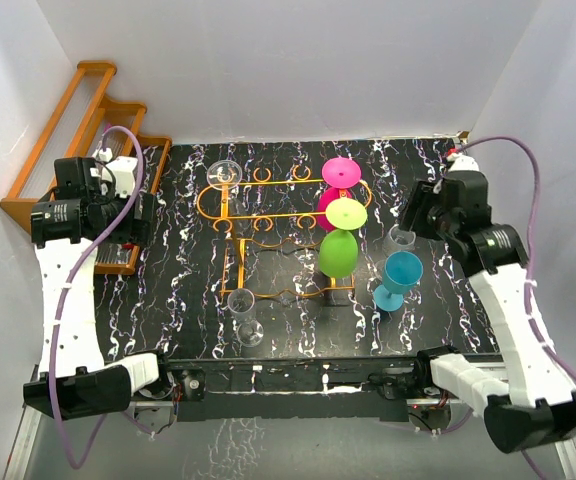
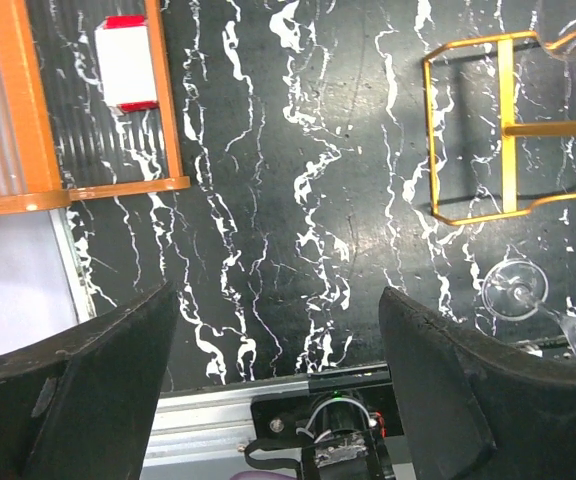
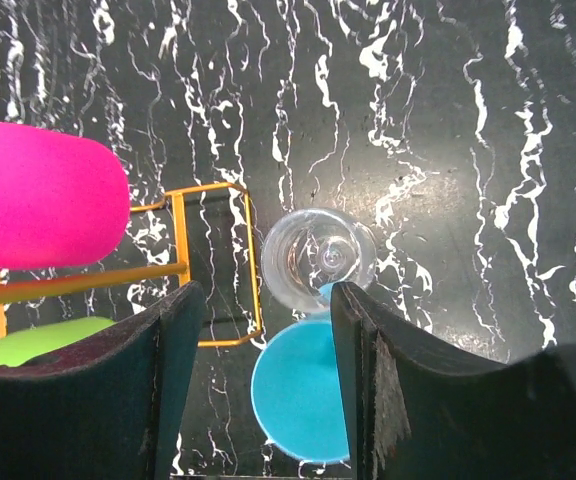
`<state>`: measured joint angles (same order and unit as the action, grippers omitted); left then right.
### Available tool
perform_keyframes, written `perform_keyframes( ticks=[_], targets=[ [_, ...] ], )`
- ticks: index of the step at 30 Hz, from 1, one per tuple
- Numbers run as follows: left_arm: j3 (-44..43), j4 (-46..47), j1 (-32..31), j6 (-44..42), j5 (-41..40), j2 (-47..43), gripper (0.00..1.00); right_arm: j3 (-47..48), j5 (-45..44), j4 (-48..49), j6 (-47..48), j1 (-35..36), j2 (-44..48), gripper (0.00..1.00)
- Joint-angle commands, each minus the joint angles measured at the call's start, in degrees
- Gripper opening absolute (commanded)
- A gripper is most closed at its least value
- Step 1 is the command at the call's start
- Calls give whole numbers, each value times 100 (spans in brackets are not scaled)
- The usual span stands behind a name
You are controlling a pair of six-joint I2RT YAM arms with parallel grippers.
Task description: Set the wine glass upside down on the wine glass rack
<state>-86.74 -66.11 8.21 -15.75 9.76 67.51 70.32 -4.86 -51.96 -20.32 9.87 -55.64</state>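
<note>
The orange-gold wire wine glass rack [image 1: 268,215] stands mid-table. A clear glass [image 1: 224,172], a pink one and a green one [image 1: 338,252] hang on it upside down. A clear wine glass [image 1: 400,238] [image 3: 320,260] stands upright right of the rack, a blue glass [image 1: 400,278] [image 3: 303,390] just in front of it. My right gripper [image 1: 415,215] [image 3: 268,385] hovers above these two, open, gripping nothing. My left gripper [image 1: 143,215] [image 2: 278,390] is open and empty over the table's left side.
Another clear glass [image 1: 243,312] [image 2: 516,290] stands near the front edge, left of centre. A stepped wooden shelf [image 1: 88,130] [image 2: 28,110] sits at the far left, a white and red block [image 2: 126,62] on its lowest step. The rack's base wire [image 2: 488,130] shows at the upper right of the left wrist view.
</note>
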Motion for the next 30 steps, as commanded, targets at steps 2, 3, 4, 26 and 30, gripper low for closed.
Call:
perform_keyframes(
  ticks=[2, 3, 4, 26, 30],
  targets=[
    [-4, 353, 47, 196, -523, -28, 81, 32, 471, 502, -10, 17, -750, 56],
    [86, 485, 41, 226, -567, -59, 82, -40, 521, 588, -8, 16, -830, 56],
    [143, 629, 43, 281, -613, -89, 83, -105, 498, 647, -9, 19, -886, 56],
    [-170, 1069, 76, 767, -1139, 319, 96, -704, 350, 1074, 75, 21, -1503, 36],
    [-162, 1053, 76, 732, -1099, 323, 95, -704, 168, 1094, 96, 21, -1581, 15]
  ],
)
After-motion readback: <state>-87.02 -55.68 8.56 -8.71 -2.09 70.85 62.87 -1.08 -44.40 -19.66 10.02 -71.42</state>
